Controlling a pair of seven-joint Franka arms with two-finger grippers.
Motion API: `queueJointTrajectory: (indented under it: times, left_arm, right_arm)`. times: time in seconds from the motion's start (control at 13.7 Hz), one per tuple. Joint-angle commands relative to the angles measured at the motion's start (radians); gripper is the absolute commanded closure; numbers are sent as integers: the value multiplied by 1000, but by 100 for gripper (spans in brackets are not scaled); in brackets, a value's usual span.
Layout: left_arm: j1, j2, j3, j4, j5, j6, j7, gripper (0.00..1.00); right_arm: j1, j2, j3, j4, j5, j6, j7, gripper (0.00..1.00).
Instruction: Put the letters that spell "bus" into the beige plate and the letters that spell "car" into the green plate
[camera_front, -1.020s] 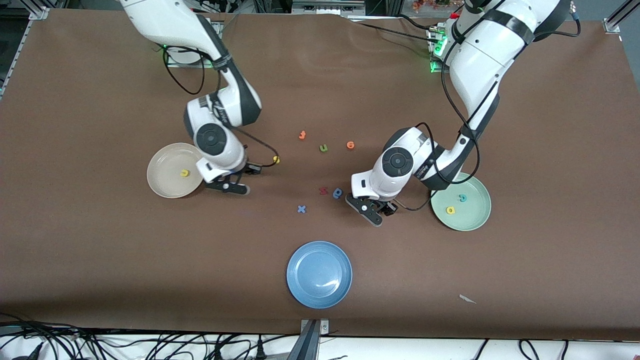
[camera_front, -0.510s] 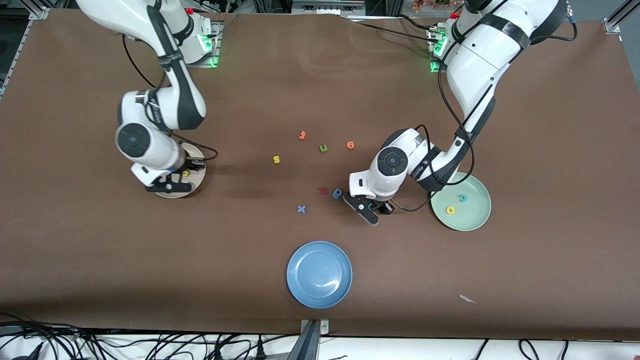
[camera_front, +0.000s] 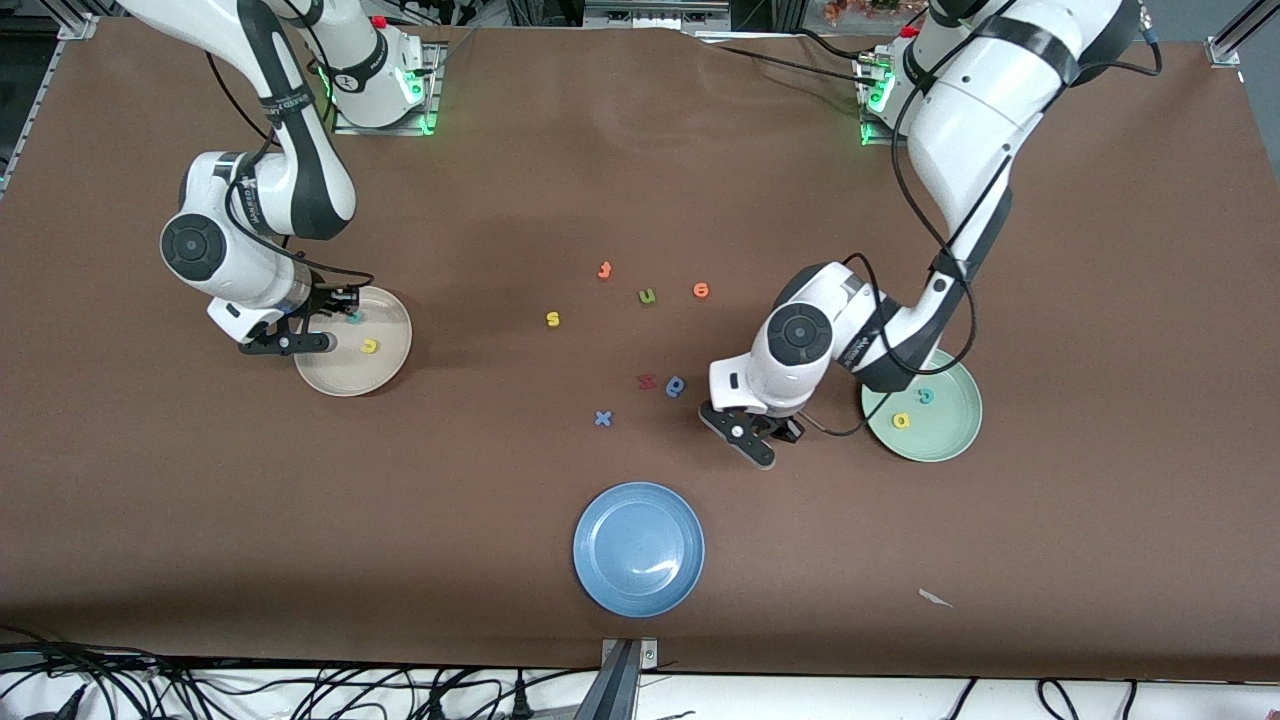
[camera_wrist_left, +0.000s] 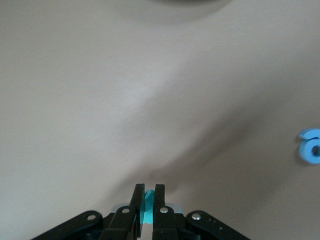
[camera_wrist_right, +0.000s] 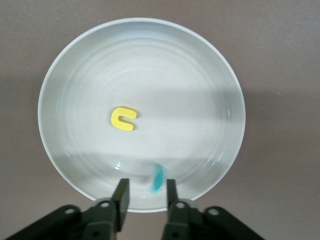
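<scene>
My right gripper (camera_front: 345, 306) hangs open over the beige plate (camera_front: 385, 362). A blurred teal letter (camera_wrist_right: 157, 177) is loose between its fingers (camera_wrist_right: 121, 192), just above the beige plate (camera_wrist_right: 175, 75). The same teal letter (camera_front: 353, 318) shows beside a yellow "u" (camera_front: 369, 346) that lies in the plate. A yellow "s" (camera_front: 553, 319) lies on the table mid-way between the arms. My left gripper (camera_front: 785, 430) is shut on a small teal letter (camera_wrist_left: 148, 204), over bare table beside the green plate (camera_front: 950, 440). That plate holds a teal "c" (camera_front: 925, 396) and a yellow "a" (camera_front: 901, 420).
Loose letters lie mid-table: two orange ones (camera_front: 604, 270) (camera_front: 701, 290), an olive "u" (camera_front: 647, 296), a red one (camera_front: 646, 381), a blue rounded one (camera_front: 676, 385) and a blue "x" (camera_front: 602, 418). A blue plate (camera_front: 638, 548) sits nearest the front camera.
My right arm swung from mid-table to over the beige plate and opened, letting the teal letter go. My left gripper closed on its teal letter and shifted slightly.
</scene>
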Motion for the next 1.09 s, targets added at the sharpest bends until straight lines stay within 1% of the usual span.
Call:
queueJointTrajectory:
  times: [0.0, 0.15, 0.29, 0.44, 0.58, 0.66, 0.73, 0.8, 0.95, 1.02]
  left_arm:
    - [72, -77, -10, -22, 13, -117, -8, 96]
    - [124, -83, -10, -34, 13, -167, -2, 92]
    - [158, -83, -8, -83, 15, -191, 34, 92]
    - [205, -96, -11, -144, 13, -193, 34, 89]
    - [247, -114, -13, -189, 17, -187, 38, 64]
    - [268, -116, -20, -195, 20, -185, 40, 47]
    - [276, -117, -28, -189, 23, -185, 58, 9]
    - [279, -119, -28, -184, 15, -187, 74, 0]
    - [273, -139, -36, -180, 13, -190, 61, 0]
    - [272, -160, -53, -178, 13, -193, 55, 0]
  right_arm:
    - [21, -18, 9, 21, 14, 2, 69, 0]
    - [46, 2, 60, 58, 16, 1, 206, 0]
    - [48, 34, 142, 119, 16, 1, 361, 0]
    - [46, 82, 227, 186, 16, 1, 510, 0]
    - [48, 146, 297, 255, 46, 12, 630, 0]
    - [48, 180, 326, 292, 60, 12, 661, 0]
    - [49, 206, 350, 317, 60, 13, 669, 0]
    - [55, 225, 370, 331, 60, 15, 669, 0]
    - [90, 248, 381, 334, 62, 48, 689, 0]
    - [110, 258, 381, 334, 62, 64, 702, 0]
